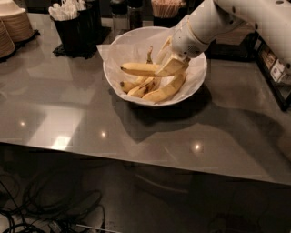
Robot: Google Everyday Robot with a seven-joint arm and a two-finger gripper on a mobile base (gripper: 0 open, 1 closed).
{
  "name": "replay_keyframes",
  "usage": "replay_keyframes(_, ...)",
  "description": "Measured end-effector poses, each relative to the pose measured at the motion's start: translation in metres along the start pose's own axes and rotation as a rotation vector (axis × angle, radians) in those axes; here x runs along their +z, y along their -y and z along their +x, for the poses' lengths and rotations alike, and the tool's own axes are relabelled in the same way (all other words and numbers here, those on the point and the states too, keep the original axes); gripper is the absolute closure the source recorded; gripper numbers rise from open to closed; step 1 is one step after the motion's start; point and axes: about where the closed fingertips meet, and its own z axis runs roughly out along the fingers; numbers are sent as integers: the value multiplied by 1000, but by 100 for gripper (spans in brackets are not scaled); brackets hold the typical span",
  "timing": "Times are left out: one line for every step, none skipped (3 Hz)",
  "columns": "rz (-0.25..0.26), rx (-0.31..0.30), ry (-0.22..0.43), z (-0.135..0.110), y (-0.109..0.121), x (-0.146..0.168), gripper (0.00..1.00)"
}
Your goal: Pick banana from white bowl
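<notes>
The white bowl (198,81), lined with crinkled white paper, stands on the grey table toward the back. Several bananas lie in it. My gripper (169,68) reaches down into the bowl from the upper right and is shut on the right end of the long, nearly straight yellow banana (138,69). That banana points left and sits slightly above the others. A more curved banana (166,91) and shorter ones (137,88) lie under it. My arm hides the bowl's back right part.
Stacked tan paper plates (13,25) stand at the back left. A black caddy (75,27) with white packets, dark shakers (127,11) and a cup of sticks (166,7) stand behind the bowl. The table's front edge (136,166) runs across the view.
</notes>
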Motion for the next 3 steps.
replay_keyframes(-7, -13, 43, -8, -9, -21, 100)
replay_keyframes(-18, -6, 119, -17, -40, -56, 100)
replay_keyframes(12, 24, 197, -25, -81, -101, 100)
